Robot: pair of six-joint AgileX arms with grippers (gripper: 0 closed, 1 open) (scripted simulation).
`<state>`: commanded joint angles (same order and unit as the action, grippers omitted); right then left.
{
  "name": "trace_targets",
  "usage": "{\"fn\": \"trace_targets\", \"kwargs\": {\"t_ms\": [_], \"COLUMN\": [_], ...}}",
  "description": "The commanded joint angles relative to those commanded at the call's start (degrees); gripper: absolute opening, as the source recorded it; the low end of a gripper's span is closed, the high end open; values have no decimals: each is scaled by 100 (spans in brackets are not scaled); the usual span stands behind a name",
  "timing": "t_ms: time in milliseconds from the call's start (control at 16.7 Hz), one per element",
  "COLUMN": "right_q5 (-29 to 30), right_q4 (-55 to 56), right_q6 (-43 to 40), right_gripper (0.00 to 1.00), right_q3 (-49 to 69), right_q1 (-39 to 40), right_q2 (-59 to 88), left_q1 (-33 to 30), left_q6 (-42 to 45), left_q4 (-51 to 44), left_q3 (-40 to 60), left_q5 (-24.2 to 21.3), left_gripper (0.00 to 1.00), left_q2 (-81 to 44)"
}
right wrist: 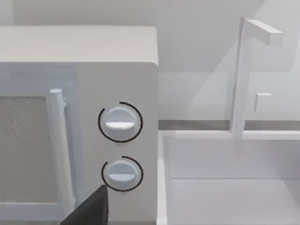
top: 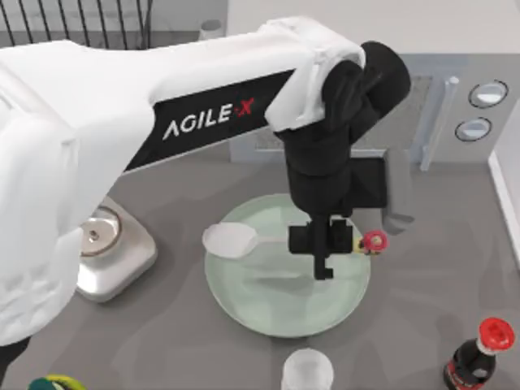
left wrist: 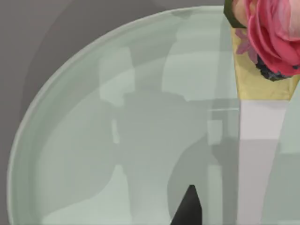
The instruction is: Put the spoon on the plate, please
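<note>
Our left gripper (top: 325, 244) hangs over the pale-green plate (top: 268, 313), right of the plate's middle. Its fingers are closed on the thin handle of the spoon (top: 231, 240). The spoon lies level across the plate: its white bowl is above the plate's left rim, its red-pink knob just past the right rim. Whether it touches the plate we cannot tell. Left of the plate stands a silver scale (top: 110, 256).

Our right arm is parked, its wrist camera facing a microwave (right wrist: 77, 122), well away from the plate.
</note>
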<state>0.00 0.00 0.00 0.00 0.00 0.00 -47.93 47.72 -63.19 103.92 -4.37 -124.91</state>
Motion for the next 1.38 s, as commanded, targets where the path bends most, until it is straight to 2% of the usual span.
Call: {"fn": "trace_targets", "kwargs": {"t_ms": [420, 1380], "right_q5": [0, 0], "right_q4": [0, 0], "right_q6": [0, 0], "right_gripper": [100, 100], "right_q3": [0, 0], "right_q1": [0, 0], "right_q2": [0, 0], "left_q1": [-175, 287], "left_q6": [141, -228], "left_q4": [466, 436], "left_q3": [-147, -540], "left_q5": [-129, 250], "left_gripper": [0, 0], "left_q2": [126, -361]}}
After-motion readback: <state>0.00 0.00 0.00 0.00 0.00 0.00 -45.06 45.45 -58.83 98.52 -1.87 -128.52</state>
